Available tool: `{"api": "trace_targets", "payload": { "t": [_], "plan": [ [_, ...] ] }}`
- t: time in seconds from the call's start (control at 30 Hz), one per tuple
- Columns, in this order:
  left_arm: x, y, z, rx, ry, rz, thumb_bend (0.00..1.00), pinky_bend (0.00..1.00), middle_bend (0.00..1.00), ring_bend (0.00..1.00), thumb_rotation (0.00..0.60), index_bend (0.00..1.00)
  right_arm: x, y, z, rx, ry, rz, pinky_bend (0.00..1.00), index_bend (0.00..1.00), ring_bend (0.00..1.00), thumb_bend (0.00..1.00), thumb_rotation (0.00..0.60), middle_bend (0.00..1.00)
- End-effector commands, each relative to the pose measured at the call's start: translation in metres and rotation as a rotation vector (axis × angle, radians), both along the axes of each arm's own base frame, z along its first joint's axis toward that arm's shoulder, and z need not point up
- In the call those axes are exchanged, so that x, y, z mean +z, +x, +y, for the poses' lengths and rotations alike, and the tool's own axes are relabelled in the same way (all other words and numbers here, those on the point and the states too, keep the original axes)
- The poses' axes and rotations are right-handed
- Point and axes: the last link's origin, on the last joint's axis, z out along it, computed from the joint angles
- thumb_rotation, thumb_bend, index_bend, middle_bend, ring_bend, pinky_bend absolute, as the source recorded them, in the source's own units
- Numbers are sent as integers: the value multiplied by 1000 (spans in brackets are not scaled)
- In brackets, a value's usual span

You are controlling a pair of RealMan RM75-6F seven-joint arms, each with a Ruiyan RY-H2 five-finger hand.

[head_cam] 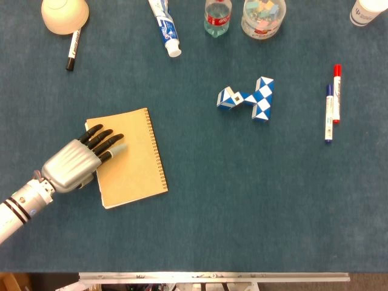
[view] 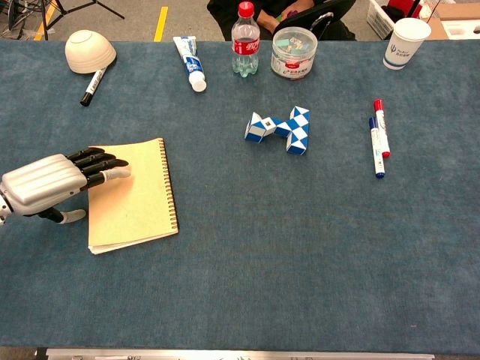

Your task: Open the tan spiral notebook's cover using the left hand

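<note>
The tan spiral notebook (head_cam: 132,159) (view: 137,196) lies closed and flat on the blue table, its wire spiral along the right edge. My left hand (head_cam: 77,160) (view: 52,184) is at the notebook's left edge, palm down. Its dark fingers (head_cam: 104,140) stretch out over the cover's upper left part, and whether they touch it I cannot tell. The thumb (view: 67,216) sits beside the left edge, lower down. Nothing is gripped. My right hand is in neither view.
Along the back stand an upturned bowl (head_cam: 64,14), a black marker (head_cam: 73,50), a toothpaste tube (head_cam: 165,25), a bottle (head_cam: 217,17), a clear tub (head_cam: 263,17) and a paper cup (head_cam: 368,12). A blue-white twist puzzle (head_cam: 248,98) lies mid-table, red and blue markers (head_cam: 333,103) to the right.
</note>
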Motion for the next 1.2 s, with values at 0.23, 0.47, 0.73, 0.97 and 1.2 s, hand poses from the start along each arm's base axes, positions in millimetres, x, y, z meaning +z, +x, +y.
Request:
{"api": "trace_targets", "payload": {
  "t": [0.23,0.47,0.73,0.97,1.2],
  "plan": [
    [-9,10,5,-7,-8,-18,261,30,29,0,600,42,2,-2,2,-9,-4,1,306,339,208,395,600,280],
    [-14,20,10,5,-10,-58,260,30,28,0,600,49,4,-3,2,-9,-16,0,306,339,209,395,600,280],
    [-18,32,12,35,-28,-115,280,30,28,0,600,145,5,-5,3,-5,-29,-2,306,339,208,395,600,281],
    [-18,41,11,51,-38,-143,526,30,30,0,600,272,5,-6,3,-3,-31,-3,306,339,209,395,600,281],
    [-16,47,11,65,-33,-162,601,30,55,0,600,364,5,-7,2,-3,-32,-6,306,339,209,396,600,281]
  ]
}}
